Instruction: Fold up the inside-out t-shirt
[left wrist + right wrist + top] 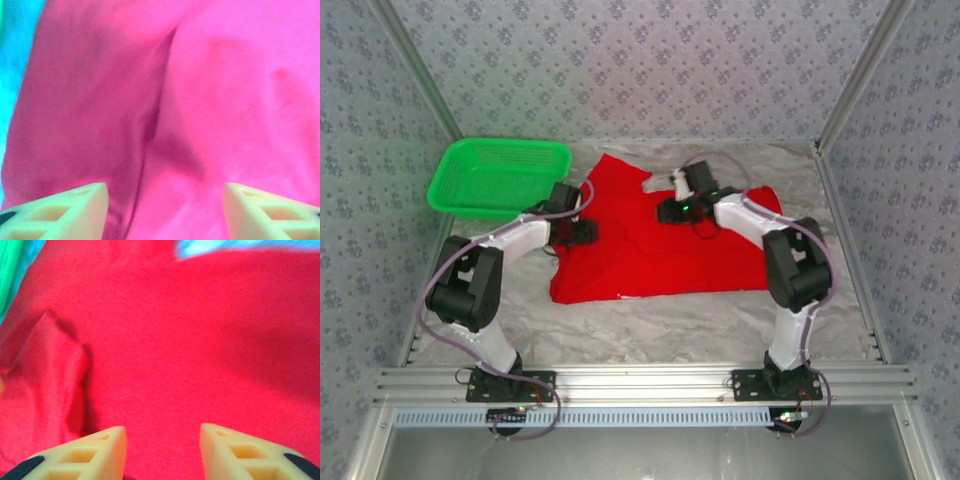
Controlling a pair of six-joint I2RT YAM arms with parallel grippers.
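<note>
Inside-out t-shirt [650,255]: bright red cloth, plain side up, is being shown lying spread on the crumpled pale table cover [650,330] at the middle of the table in the top view. One lobe is reaching toward eleven o'clock, another toward two o'clock; the six o'clock edge is running nearly straight.

Left gripper [582,232]: is being held at the nine o'clock edge of the t-shirt. In the left wrist view the gripper [165,215] is being seen released, its pale fingers [60,212] standing well apart with nothing between them. The red cloth [225,100] is lying beneath, crossed by a dark crease running from twelve to six o'clock.

Right gripper [670,210]: is being held over the t-shirt, just toward twelve o'clock of its middle. In the right wrist view the gripper [162,455] is likewise being seen released, its fingers [80,455] parted and grasping nothing. The cloth [200,340] below is lying mostly smooth, with a raised fold [50,375] at nine o'clock and a strip of table cover [240,245] at one o'clock.

Green plastic basket [470,210]: is being shown at ten o'clock of the t-shirt, beside the left arm. Whether it is touching the cloth cannot be told.

Aluminium rail [640,380]: is carrying both arm bases at six o'clock.
</note>
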